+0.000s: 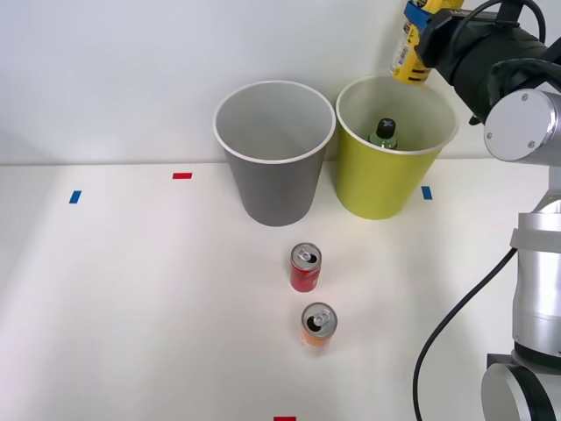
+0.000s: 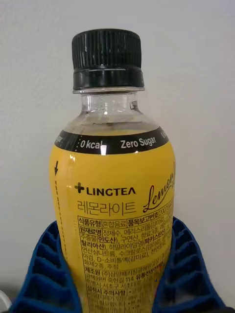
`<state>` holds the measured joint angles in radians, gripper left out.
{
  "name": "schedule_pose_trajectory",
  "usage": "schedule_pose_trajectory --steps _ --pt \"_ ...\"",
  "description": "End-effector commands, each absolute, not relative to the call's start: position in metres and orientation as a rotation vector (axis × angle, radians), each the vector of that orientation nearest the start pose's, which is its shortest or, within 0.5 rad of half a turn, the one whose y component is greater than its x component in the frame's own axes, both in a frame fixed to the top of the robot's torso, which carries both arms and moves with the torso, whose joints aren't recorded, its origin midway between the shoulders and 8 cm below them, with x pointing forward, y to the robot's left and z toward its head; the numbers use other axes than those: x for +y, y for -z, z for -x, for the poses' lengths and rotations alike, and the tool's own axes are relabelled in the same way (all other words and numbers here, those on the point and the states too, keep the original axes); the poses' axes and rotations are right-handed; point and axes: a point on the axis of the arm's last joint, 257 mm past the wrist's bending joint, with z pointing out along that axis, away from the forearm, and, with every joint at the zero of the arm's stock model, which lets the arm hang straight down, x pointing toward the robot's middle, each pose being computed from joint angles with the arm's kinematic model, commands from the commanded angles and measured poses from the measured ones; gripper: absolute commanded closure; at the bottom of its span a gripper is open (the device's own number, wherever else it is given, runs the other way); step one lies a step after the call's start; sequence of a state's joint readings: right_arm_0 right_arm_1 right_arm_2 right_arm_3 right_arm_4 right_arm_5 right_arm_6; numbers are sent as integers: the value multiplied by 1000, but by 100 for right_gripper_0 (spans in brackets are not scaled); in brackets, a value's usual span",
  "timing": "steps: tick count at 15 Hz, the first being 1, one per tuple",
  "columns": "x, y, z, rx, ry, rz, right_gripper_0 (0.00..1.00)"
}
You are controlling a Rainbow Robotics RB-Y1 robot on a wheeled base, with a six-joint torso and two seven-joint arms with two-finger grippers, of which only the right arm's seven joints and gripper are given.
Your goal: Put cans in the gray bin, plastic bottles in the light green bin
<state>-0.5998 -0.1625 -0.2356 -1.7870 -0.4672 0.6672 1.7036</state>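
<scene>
A white table (image 1: 131,307) fills the front view, with small blue and red tape marks (image 1: 181,175) on it. Two tall tapered bins stand side by side near its far edge: the gray bin (image 1: 273,175) on the left and the light green bin (image 1: 390,180) on the right, just beside each other. Inside the light green bin, the green-tinted bottle (image 1: 383,134) with its black cap stands up. Above that bin's far right rim, the right pincer (image 1: 419,39) is clamped on the yellow-label bottle (image 2: 115,205), cap pointing up; the wrist view shows its blue ribbed fingers (image 2: 41,274) pressed against both sides of the label. Nearer the robot, the red can (image 1: 305,267) and the orange can (image 1: 317,326) stand upright on the table, close together.
</scene>
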Motion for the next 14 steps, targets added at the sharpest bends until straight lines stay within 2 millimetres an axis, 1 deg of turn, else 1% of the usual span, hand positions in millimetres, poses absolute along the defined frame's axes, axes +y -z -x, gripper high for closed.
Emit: schedule_pose_trajectory --steps 1,2,3,4,5,9,11,14 --pt "-203 -78 -625 1401 -283 63 25" --pt "-203 -78 -625 1400 -287 63 17" --pt "-202 -79 -624 1398 -291 63 11" --pt "-202 -81 -624 1389 -300 60 3" --pt "-202 -82 -623 1385 -304 58 0" --pt "-200 -86 -621 1371 -335 57 0" --pt "-200 -81 -617 1351 -354 41 0" --pt "-199 -71 -592 1292 -391 71 0"
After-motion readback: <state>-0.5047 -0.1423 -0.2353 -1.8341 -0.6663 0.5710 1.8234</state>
